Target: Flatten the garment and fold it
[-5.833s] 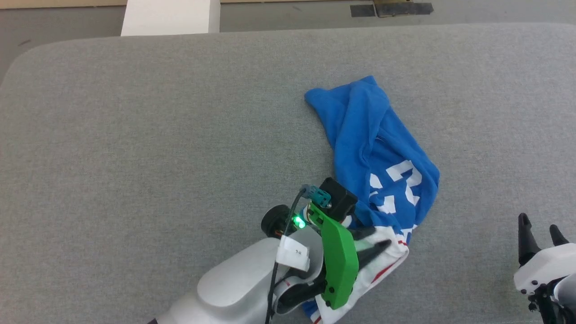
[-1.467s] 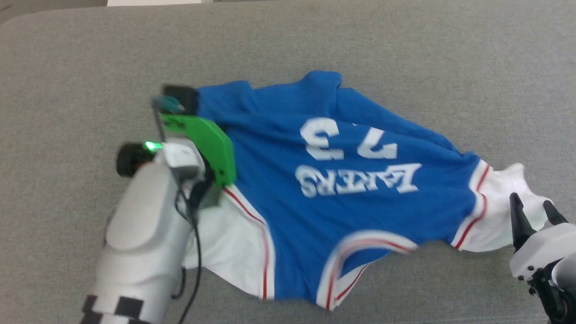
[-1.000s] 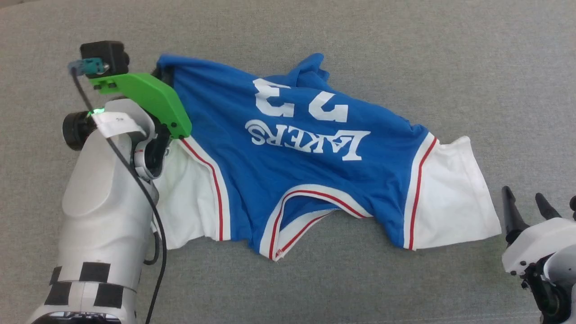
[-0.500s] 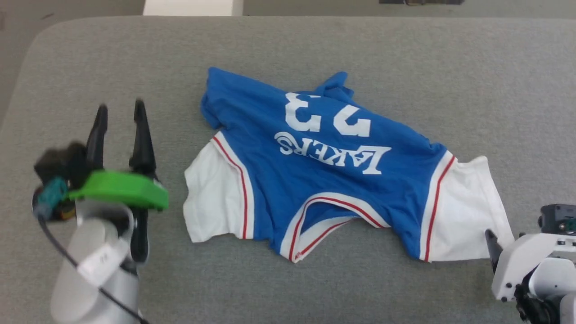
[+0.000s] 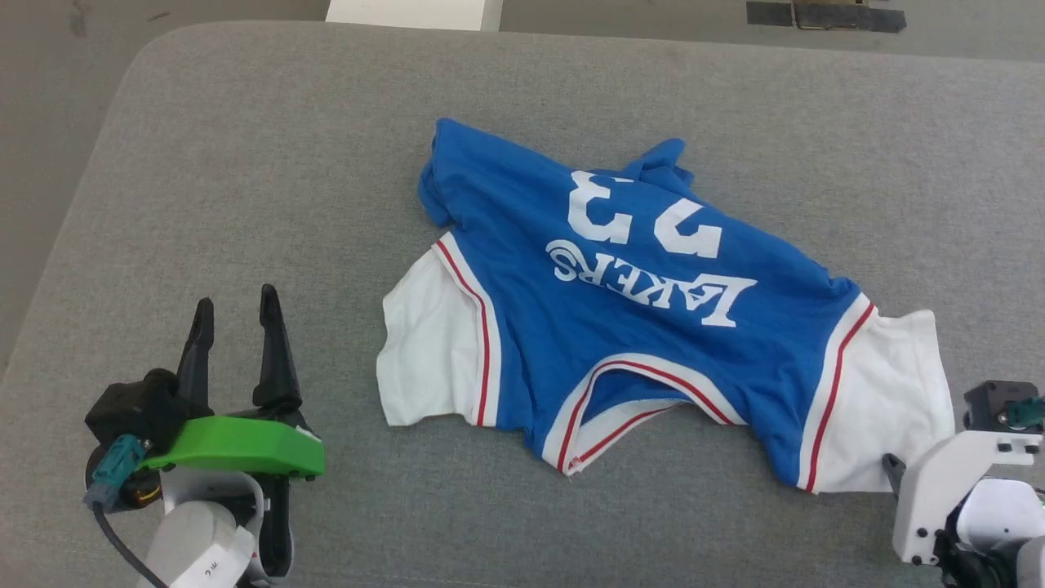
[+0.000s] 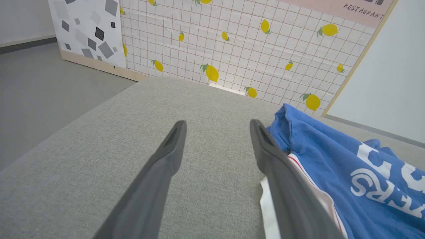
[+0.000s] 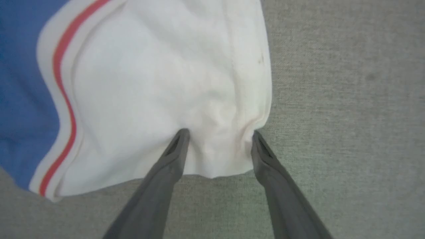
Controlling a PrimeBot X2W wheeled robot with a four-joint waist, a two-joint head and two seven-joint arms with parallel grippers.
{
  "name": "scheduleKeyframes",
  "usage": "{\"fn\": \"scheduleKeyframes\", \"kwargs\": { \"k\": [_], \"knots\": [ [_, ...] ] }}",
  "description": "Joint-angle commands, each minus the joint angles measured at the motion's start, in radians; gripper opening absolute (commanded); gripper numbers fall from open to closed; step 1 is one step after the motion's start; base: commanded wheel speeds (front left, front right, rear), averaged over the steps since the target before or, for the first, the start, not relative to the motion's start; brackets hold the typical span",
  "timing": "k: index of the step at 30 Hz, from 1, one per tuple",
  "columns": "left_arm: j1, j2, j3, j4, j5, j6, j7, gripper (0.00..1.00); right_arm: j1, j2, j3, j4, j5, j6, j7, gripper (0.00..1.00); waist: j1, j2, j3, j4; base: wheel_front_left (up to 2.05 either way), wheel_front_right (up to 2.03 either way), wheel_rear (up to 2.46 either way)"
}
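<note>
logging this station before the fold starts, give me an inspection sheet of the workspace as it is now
surface: grey fabric-covered table, rounded corner
job's things: garment spread print side up, neck toward the robot, far hem rumpled, not folded
clutter: nothing seen
grippers: left gripper open, beside the left white sleeve and apart from it; right gripper open, fingertips straddling a corner of the other white sleeve
cables: dark cable at the left wrist, off the cloth
surroundings: grey floor, lemon-print wall panel, white block past the table's far edge
</note>
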Motion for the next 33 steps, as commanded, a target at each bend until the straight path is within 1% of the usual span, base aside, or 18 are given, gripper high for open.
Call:
{"fn": "scheduleKeyframes", "kwargs": {
  "k": [1,5,7,9,10,14,16,18,20,23,26,31,33],
  "knots": [
    [0.014,-0.002,-0.004,-0.006,-0.004,0.000,0.008,1.00,0.017,0.014,0.022,0.043,0.008,-0.001,0.023,0.00,0.0000,0.0000,-0.002,0.002,0.00,0.00,0.00],
    [0.017,0.000,-0.013,-0.004,-0.013,0.002,0.045,1.00,0.007,0.014,0.023,0.023,0.030,-0.001,0.014,0.00,0.0000,0.0000,-0.015,-0.003,0.00,0.00,0.00],
    [0.021,-0.004,-0.025,-0.006,-0.028,0.014,0.120,1.00,0.006,0.014,0.019,0.006,0.037,-0.001,0.009,0.00,0.0000,0.0000,-0.023,-0.005,0.00,0.00,0.00],
    [0.022,-0.005,-0.048,-0.016,-0.045,0.026,0.237,1.00,0.007,0.014,0.016,-0.012,0.045,-0.001,0.006,0.00,0.0000,0.0000,-0.028,-0.008,0.00,0.00,0.00],
    [0.027,-0.003,-0.065,-0.017,-0.058,0.039,0.334,1.00,0.009,0.014,0.015,-0.021,0.046,-0.001,0.005,0.00,0.0000,0.0000,-0.031,-0.009,0.00,0.00,0.00],
    [0.021,0.024,-0.145,-0.073,-0.078,0.044,0.610,1.00,0.013,0.014,0.016,-0.037,0.053,-0.001,0.007,0.00,0.0000,0.0000,-0.031,-0.013,0.00,0.00,0.00],
    [0.018,0.030,-0.189,-0.103,-0.086,0.038,0.719,1.00,0.016,0.014,0.013,-0.039,0.059,-0.001,0.006,0.00,0.0000,0.0000,-0.027,-0.014,0.00,0.00,0.00],
    [0.008,0.041,-0.227,-0.123,-0.081,0.026,0.783,1.00,0.019,0.014,0.013,-0.037,0.065,-0.001,0.004,0.00,0.0000,0.0000,-0.021,-0.016,0.00,0.00,0.00],
    [-0.006,0.046,-0.247,-0.124,-0.074,0.020,0.812,1.00,0.020,0.014,0.016,-0.034,0.075,-0.001,0.002,0.00,0.0000,0.0000,-0.013,-0.020,0.00,0.00,0.00],
    [-0.035,0.047,-0.265,-0.089,-0.063,0.012,0.822,1.00,0.019,0.014,0.018,-0.032,0.080,-0.001,-0.004,0.00,0.0000,0.0000,-0.002,-0.025,0.00,0.00,0.00],
    [-0.071,0.043,-0.266,-0.016,-0.055,0.016,0.817,1.00,0.012,0.014,0.014,-0.033,0.081,-0.001,-0.021,0.00,0.0000,0.0000,0.013,-0.032,0.00,0.00,0.00],
    [-0.126,0.035,-0.260,0.102,-0.039,0.035,0.797,1.00,0.004,0.014,0.012,-0.023,0.089,-0.001,-0.046,0.00,0.0000,0.0000,0.034,-0.046,0.00,0.00,0.00],
    [-0.136,0.035,-0.268,0.141,-0.040,0.030,0.810,1.00,0.005,0.014,0.012,-0.017,0.094,-0.001,-0.052,0.00,0.0000,0.0000,0.039,-0.051,0.00,0.00,0.00]
  ]
}}
